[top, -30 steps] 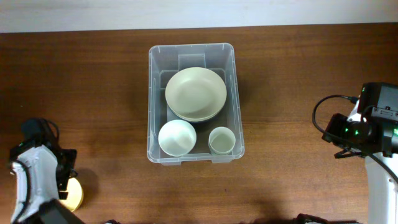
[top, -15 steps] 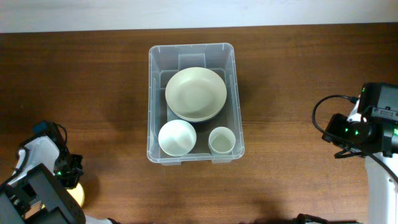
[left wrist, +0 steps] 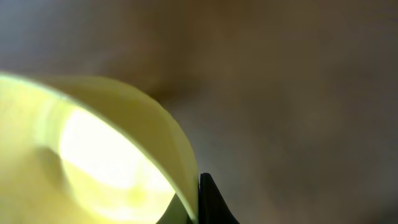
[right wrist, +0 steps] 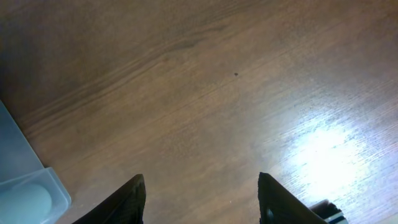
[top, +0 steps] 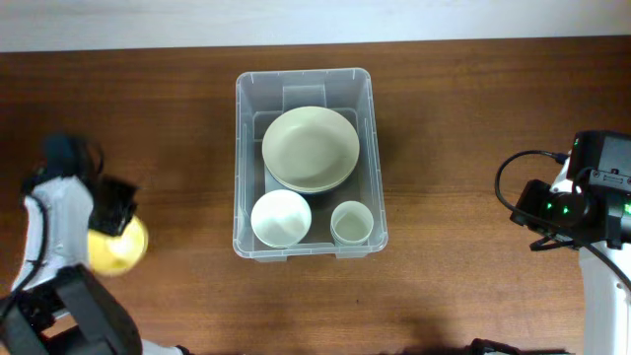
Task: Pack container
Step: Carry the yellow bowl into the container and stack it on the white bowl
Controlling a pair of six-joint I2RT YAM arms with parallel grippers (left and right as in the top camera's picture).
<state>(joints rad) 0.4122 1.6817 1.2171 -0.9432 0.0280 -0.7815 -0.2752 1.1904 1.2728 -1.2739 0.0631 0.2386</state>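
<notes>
The clear plastic container (top: 239, 148) stands mid-table. It holds stacked pale green plates (top: 310, 148), a white bowl (top: 281, 218) and a small cup (top: 350, 223). My left gripper (top: 111, 225) hovers far to the container's left, shut on the rim of a yellow bowl (top: 116, 248). In the left wrist view the yellow bowl (left wrist: 93, 155) fills the lower left, its wall pressed against one dark fingertip (left wrist: 211, 208); the other finger shows inside the bowl. My right gripper (right wrist: 202, 205) is open over bare wood, right of the container, nothing between its fingers.
The right arm (top: 582, 207) with its black cable stands at the table's right edge. A corner of the container (right wrist: 18, 180) shows at the lower left of the right wrist view. A pale wall band runs along the table's far edge (top: 315, 22).
My left gripper has shut on the yellow bowl at the front left and carried it away from the front edge. The right arm has not moved.
</notes>
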